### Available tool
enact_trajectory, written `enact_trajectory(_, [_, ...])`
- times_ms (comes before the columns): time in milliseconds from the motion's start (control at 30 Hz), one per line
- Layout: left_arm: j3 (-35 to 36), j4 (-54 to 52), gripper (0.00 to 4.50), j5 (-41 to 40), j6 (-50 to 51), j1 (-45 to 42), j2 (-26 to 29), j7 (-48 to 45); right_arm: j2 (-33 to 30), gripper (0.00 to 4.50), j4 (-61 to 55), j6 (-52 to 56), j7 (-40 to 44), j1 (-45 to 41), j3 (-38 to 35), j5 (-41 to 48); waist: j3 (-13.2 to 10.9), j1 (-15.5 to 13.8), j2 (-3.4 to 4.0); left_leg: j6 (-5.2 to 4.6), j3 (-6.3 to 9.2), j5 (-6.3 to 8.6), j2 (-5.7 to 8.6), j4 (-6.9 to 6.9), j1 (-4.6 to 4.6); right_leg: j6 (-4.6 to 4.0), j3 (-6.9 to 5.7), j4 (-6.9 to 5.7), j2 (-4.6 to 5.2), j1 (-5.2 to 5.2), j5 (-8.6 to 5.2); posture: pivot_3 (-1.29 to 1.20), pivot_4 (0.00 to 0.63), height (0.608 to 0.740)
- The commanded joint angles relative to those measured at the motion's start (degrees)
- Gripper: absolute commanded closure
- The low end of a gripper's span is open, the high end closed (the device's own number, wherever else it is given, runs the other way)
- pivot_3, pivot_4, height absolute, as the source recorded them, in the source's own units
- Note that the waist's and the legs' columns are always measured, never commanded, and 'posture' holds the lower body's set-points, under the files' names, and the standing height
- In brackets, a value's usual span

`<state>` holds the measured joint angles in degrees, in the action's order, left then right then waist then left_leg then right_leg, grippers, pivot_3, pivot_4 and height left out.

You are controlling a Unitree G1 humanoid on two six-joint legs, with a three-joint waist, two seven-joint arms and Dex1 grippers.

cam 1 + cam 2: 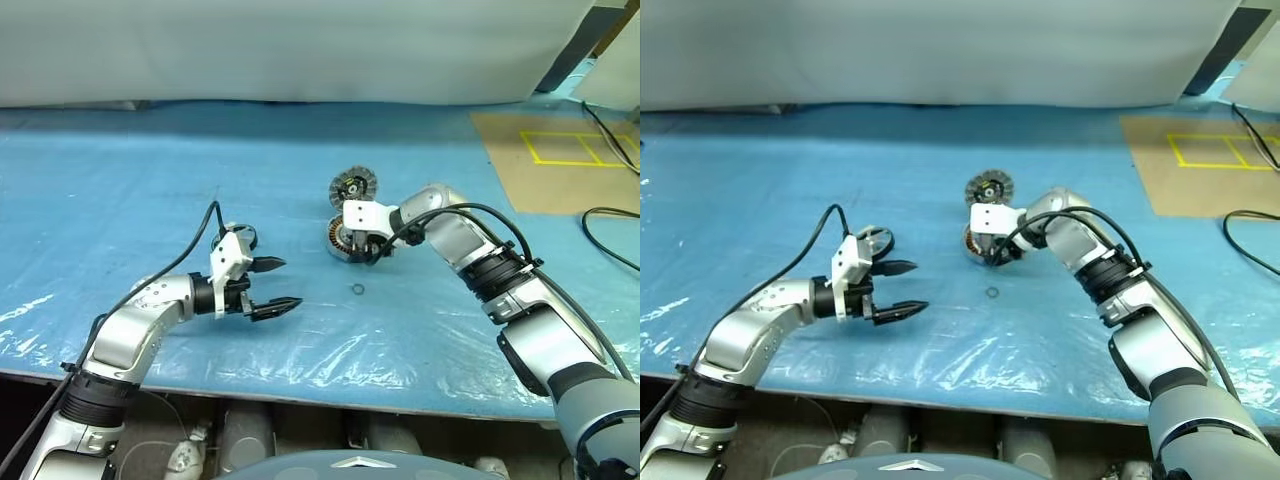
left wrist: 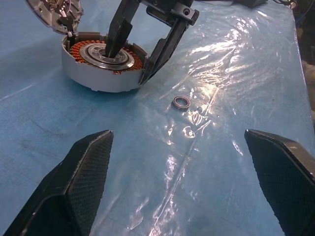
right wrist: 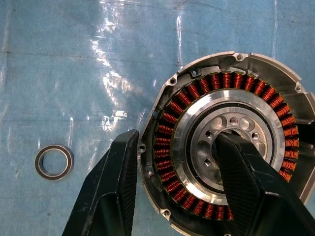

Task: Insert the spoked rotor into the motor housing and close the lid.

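- A blue plastic-covered table (image 1: 150, 200) fills the room's foreground.
- The motor housing (image 3: 231, 147) sits mid-table; right gripper (image 2: 140, 54) straddles its wall, one finger inside, one outside, jaws partly apart.
- Left gripper (image 1: 275, 285) hangs wide open, empty.
- The lid (image 1: 352, 186) lies just behind.
- Squeezing off-centre could tip the housing.
- The right wrist view reveals copper windings and a small ring (image 3: 53, 161) beside it.

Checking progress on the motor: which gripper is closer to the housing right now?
Right. The right gripper is at the housing, one of its fingers over the centre and one outside the wall. The left gripper hangs well apart, with the small ring between.
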<state>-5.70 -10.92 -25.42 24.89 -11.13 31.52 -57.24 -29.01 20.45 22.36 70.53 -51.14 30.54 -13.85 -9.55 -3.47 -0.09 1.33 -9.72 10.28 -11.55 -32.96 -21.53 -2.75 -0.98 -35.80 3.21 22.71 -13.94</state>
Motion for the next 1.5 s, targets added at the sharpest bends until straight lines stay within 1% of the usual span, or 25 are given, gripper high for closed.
enact_trajectory(33, [0.93, -1.32, 0.0, -1.09, -0.36, -0.82, -0.39, 0.15, 0.94, 2.43, -3.58, 2.7, 2.06, -1.51, -0.92, 1.47, 0.0, 0.08, 0.01, 0.0, -0.01, 0.0, -0.04, 0.0, -0.01, 0.0, 0.0, 0.0, -0.04, 0.03, 0.0, 0.0, 0.15, 0.74])
enact_trajectory(200, [3.04, -0.4, 0.0, -2.08, -0.53, -1.59, -0.12, 0.33, -0.51, 2.43, -15.36, 6.76, 7.56, -0.9, -0.67, 3.93, -0.02, 0.22, 0.01, 0.02, -0.05, -0.04, -0.08, 0.02, -0.55, -0.01, 0.0, 0.01, -0.11, 0.57, 0.01, 0.0, 0.15, 0.74])
enact_trajectory(233, [3.17, -0.2, 0.0, -2.0, -0.62, -1.61, 0.1, 0.23, -0.78, 2.43, -16.94, 7.08, 7.92, -0.71, -0.45, 3.87, -0.02, 0.24, 0.01, -0.13, -0.05, -0.13, -0.09, 0.02, -0.61, -0.01, 0.0, 0.01, -0.12, 0.61, 0.01, 0.0, 0.15, 0.74])
enact_trajectory(300, [3.38, 0.02, 0.0, -1.74, -0.79, -1.5, 0.55, 0.15, -1.38, 2.43, -18.77, 6.39, 8.56, -0.48, 0.26, 3.75, -0.03, 0.25, 0.01, -0.14, -0.07, -0.13, -0.1, 0.1, -0.63, -0.01, -0.04, 0.01, -0.12, 0.64, 0.01, 0.0, 0.15, 0.74])
enact_trajectory(400, [3.84, -0.14, 0.0, -1.77, -0.52, -1.78, 1.2, 0.19, -2.54, 2.43, -21.52, 5.74, 11.97, -0.16, 1.54, 5.23, -0.04, -0.05, 0.0, -0.14, -0.07, -0.12, -0.1, 0.15, -0.64, -0.01, -0.07, 0.04, -0.1, 0.63, 0.01, 0.0, 0.15, 0.74])
enact_trajectory(500, [4.16, -0.53, 0.0, -2.11, -0.01, -1.72, 1.82, 0.11, -3.12, 2.43, -23.25, 6.9, 13.33, 0.35, 3.39, 5.02, -0.04, -0.38, 0.0, -0.11, -0.07, -0.1, -0.1, 0.14, -0.62, -0.01, -0.08, 0.04, -0.09, 0.63, 0.01, 0.0, 0.15, 0.74])
enact_trajectory(600, [4.11, -1.27, 0.0, -2.31, 0.42, -1.04, 2.05, 0.32, -4.01, 2.43, -24.61, 9.14, 15.12, 0.26, 4.92, 4.95, -0.05, -0.42, 0.02, 0.02, -0.07, -0.02, -0.11, 0.14, -0.59, -0.01, -0.08, 0.02, -0.1, 0.62, 0.01, 0.0, 0.15, 0.74])
enact_trajectory(733, [3.88, -2.79, 0.0, -2.9, 1.41, 0.04, 1.97, 0.85, -5.24, 2.43, -27.63, 15.51, 17.79, -0.44, 8.32, 4.7, -0.05, -0.44, 0.02, 0.03, -0.08, -0.03, -0.1, 0.12, -0.59, -0.01, -0.07, 0.03, -0.09, 0.6, 0.01, 0.0, 0.15, 0.74])
enact_trajectory(933, [3.47, -4.8, 0.0, -3.44, 2.93, 1.08, 1.79, 1.68, -0.79, 2.43, -24.73, 27.07, 14.38, -1.72, 14.55, 2.01, -0.04, -0.16, 0.01, 0.04, -0.08, -0.02, -0.14, 0.13, -0.44, -0.03, -0.04, -0.02, -0.12, 0.54, 0.0, 0.0, 0.15, 0.74])
enact_trajectory(1100, [3.36, -5.02, 0.0, -3.33, 3.41, 1.2, 1.76, 2.01, 4.09, 2.43, -22.3, 36.9, 11.12, -3.28, 17.3, 2.12, -0.02, 0.37, -0.02, 0.07, -0.11, 0.0, -0.15, 0.18, 0.13, -0.06, 0.09, -0.01, -0.12, 0.06, -0.02, 0.0, 0.15, 0.74])
enact_trajectory(1200, [3.39, -5.35, 0.0, -3.48, 3.71, 1.29, 1.79, 2.1, 4.67, 2.43, -21.28, 39.39, 10.45, -4.07, 18.65, 2.82, -0.02, 0.88, -0.02, 0.07, -0.07, 0.01, -0.14, 0.25, 0.56, -0.04, 0.26, -0.02, -0.12, -0.21, -0.03, 0.0, 0.15, 0.74])
enact_trajectory(1300, [3.34, -5.24, 0.0, -3.36, 3.82, 1.07, 1.68, 2.15, 4.79, 2.43, -21.86, 41.38, 10.38, -4.32, 19.71, 4.06, -0.02, 0.92, -0.02, 0.07, -0.06, 0.01, -0.14, 0.26, 0.67, -0.04, 0.31, -0.02, -0.12, -0.28, -0.03, 0.0, 0.15, 0.74])
enact_trajectory(1400, [3.17, -4.86, 0.0, -3.11, 3.7, 0.59, 1.44, 2.31, 4.73, 2.43, -22.29, 40.56, 9.62, -3.93, 20.19, 4.63, -0.01, 0.92, -0.04, 0.08, -0.07, 0.0, -0.14, 0.28, 0.66, -0.04, 0.33, 0.04, -0.12, -0.28, -0.03, 0.0, 0.15, 0.74])
enact_trajectory(1500, [3.13, -4.53, 0.0, -3.03, 3.5, 0.25, 1.33, 2.36, 4.33, 1.7, -21.84, 40.15, 9.7, -4.42, 20.92, 5.26, -0.01, 0.91, -0.03, 0.1, -0.08, 0.0, -0.13, 0.35, 0.66, -0.04, 0.39, 0.08, -0.12, -0.23, -0.03, 0.0, 0.15, 0.74])
